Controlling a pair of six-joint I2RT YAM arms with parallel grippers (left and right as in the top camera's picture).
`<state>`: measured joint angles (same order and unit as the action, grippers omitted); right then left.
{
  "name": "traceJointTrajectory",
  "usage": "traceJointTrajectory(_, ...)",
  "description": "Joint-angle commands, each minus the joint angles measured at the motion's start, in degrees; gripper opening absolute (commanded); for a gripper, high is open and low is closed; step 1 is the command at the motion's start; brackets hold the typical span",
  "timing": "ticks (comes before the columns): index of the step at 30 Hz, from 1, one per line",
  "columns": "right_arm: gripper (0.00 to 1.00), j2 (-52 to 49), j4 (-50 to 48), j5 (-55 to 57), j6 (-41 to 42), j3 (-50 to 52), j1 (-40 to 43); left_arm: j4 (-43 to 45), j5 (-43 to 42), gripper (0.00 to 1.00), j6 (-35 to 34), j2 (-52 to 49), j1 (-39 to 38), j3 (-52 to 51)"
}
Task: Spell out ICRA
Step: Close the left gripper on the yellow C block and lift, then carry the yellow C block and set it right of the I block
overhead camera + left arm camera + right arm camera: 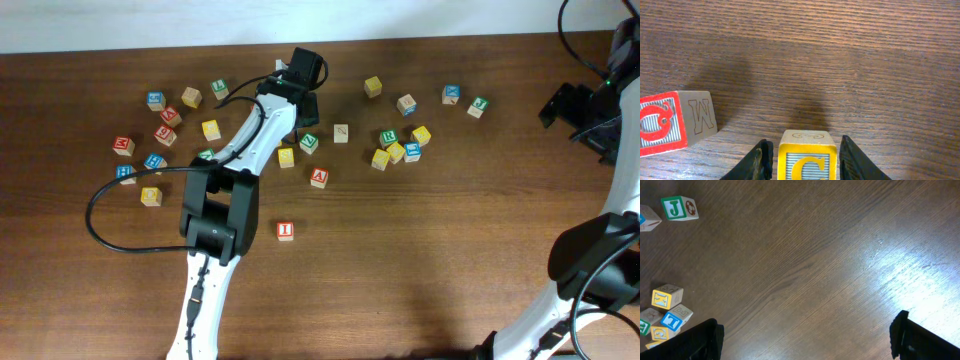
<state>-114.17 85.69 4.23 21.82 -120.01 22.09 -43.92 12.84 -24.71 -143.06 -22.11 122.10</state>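
Dark wood-grain desk (430, 270) fills every view, with lettered wooden cubes strewn across its far half and one red wooden block marked I (286, 231) sitting alone nearer the robot. I take that block as the start of the word, so the step in hand, as I judge it, is fetching the C. The left tool (806, 147) is down at the far side with the yellow wooden block bearing a C (806, 162) between its fingers (856, 161). Thin dark slivers show on either side of the block, and I cannot tell whether it is pinched or merely bracketed. The right tool (805, 340) hangs released over bare wood, well apart from all this. To do it well I would confirm a firm, centred pinch before lifting, then rise straight up — the red-faced wooden block with a W on its side (675, 125) lies near on the left, and a sideways drag could nudge it. Then I would carry the C across and set it just beside the I, letter up and edges in line — without shoving the I.
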Motion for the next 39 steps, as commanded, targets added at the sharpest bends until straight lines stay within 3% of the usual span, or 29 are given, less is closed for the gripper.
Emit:
traceJointTrajectory(1,0.98,0.3,0.0,-0.1,-0.4,-0.2,0.1,-0.3,-1.1,0.31,-0.1,-0.6,0.2,-0.2)
traceJointTrajectory(10,0.98,0.3,0.0,-0.1,-0.4,-0.2,0.1,-0.2,-1.3,0.34,-0.1,-0.6,0.3,-0.2)
traceJointTrajectory(17,0.98,0.3,0.0,-0.1,-0.4,-0.2,0.1,-0.1,-1.3,0.22,0.3,-0.6,0.3,-0.2)
traceJointTrajectory(24,0.98,0.3,0.0,-0.1,-0.4,-0.2,0.1,-5.9,-3.5,0.22,0.3,6.1,0.3,0.7)
traceJointTrajectory(29,0.98,0.3,0.0,-0.1,-0.4,-0.2,0.1,-15.4,-12.7,0.22,0.3,18.3,0.3,0.7)
traceJointTrajectory(34,0.98,0.3,0.0,-0.1,-0.4,-0.2,0.1,-32.8,-16.7,0.17,-1.0,31.7,-0.2,0.7)
traceJointTrajectory(37,0.99,0.3,0.0,-0.1,-0.4,-0.2,0.1,-43.0,-16.7,0.15,-1.6,33.4,-3.1,0.6)
traceJointTrajectory(39,0.98,0.3,0.0,-0.1,-0.4,-0.2,0.1,-44.7,-16.7,0.16,-1.6,33.4,-6.4,-1.5)
